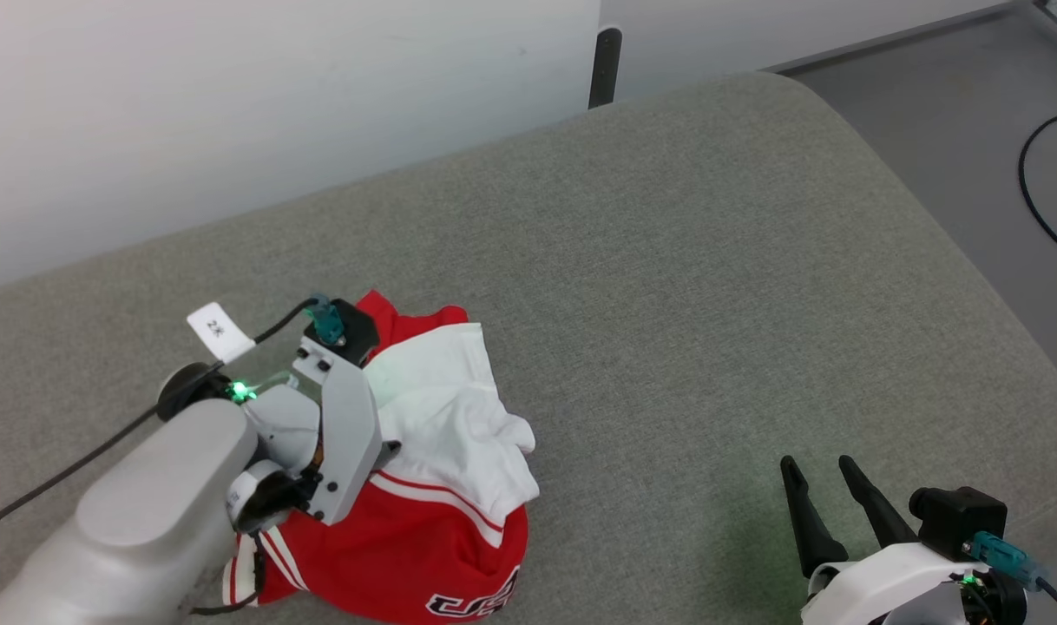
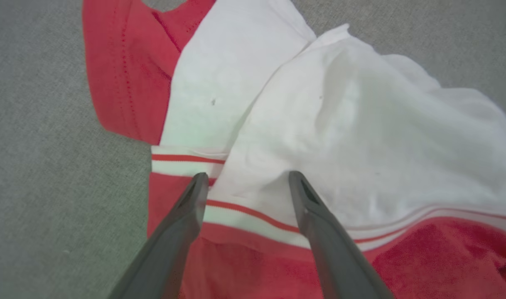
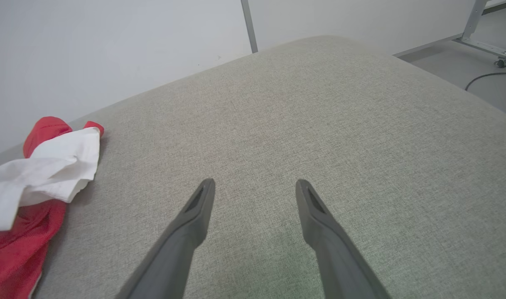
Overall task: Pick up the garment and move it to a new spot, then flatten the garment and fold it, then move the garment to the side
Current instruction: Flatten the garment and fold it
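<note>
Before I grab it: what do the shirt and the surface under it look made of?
Shirt: soft matte knit, probably cotton or polyester jersey; it lies in loose crumpled folds with a stitched hem. Surface: grey-green woven upholstery cloth, matte, fine heathered weave; the rounded edge suggests padding.

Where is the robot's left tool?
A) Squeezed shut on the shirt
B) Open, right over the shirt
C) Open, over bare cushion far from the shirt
B: the left tool has its two fingers spread apart over the shirt, with no cloth pinched between them.
</note>
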Motion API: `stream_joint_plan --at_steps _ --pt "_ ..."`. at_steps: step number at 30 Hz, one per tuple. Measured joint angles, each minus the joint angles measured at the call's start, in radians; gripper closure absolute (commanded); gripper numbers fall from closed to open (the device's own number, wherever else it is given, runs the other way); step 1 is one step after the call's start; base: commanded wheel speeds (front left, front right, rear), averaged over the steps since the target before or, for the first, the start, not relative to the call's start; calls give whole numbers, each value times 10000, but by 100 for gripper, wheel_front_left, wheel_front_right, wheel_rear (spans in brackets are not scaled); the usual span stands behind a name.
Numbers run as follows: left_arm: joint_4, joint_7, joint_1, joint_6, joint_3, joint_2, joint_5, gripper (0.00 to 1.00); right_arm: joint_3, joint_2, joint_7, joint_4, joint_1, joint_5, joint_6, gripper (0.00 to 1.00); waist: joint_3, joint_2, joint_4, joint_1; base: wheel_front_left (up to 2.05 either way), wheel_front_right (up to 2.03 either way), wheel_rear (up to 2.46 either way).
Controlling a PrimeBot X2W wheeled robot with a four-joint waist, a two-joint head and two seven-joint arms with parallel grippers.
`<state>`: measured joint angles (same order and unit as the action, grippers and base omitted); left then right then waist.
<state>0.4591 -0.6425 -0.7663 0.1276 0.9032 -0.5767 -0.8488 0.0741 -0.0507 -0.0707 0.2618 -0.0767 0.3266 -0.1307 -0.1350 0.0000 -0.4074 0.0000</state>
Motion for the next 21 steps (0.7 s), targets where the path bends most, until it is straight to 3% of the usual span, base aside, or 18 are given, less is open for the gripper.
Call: stream_joint_plan --at_steps 8,9,10,11,13,14,15,21 --pt "435 33 -119 2 514 -10 -196 0 40 0 -56 130 -108 71 0 0 -74 0 26 0 0 0 0" --pt "451 33 -120 2 556 4 -234 4 40 -2 -58 140 -116 75 0 0 -72 0 33 0 0 0 0" --pt "454 36 -122 2 608 12 -249 18 42 -2 -59 150 -128 81 0 0 -70 0 41 0 0 0 0" --pt "472 27 -123 2 662 17 -314 47 42 -2 -88 153 -144 82 0 0 -64 0 49 0 0 0 0" --pt "489 0 -130 2 740 27 -420 57 36 -2 -88 163 -151 82 0 0 -50 0 71 0 0 0 0" --pt "499 -12 -147 2 765 36 -481 71 36 -2 -88 169 -151 82 0 0 -43 0 82 0 0 0 0" --pt "514 -81 -175 2 805 44 -558 100 36 -2 -88 174 -151 82 0 0 -34 0 91 0 0 0 0" --pt "600 -276 -231 2 890 86 -1049 100 36 -2 -100 199 -153 100 0 0 26 0 142 0 0 0 0"
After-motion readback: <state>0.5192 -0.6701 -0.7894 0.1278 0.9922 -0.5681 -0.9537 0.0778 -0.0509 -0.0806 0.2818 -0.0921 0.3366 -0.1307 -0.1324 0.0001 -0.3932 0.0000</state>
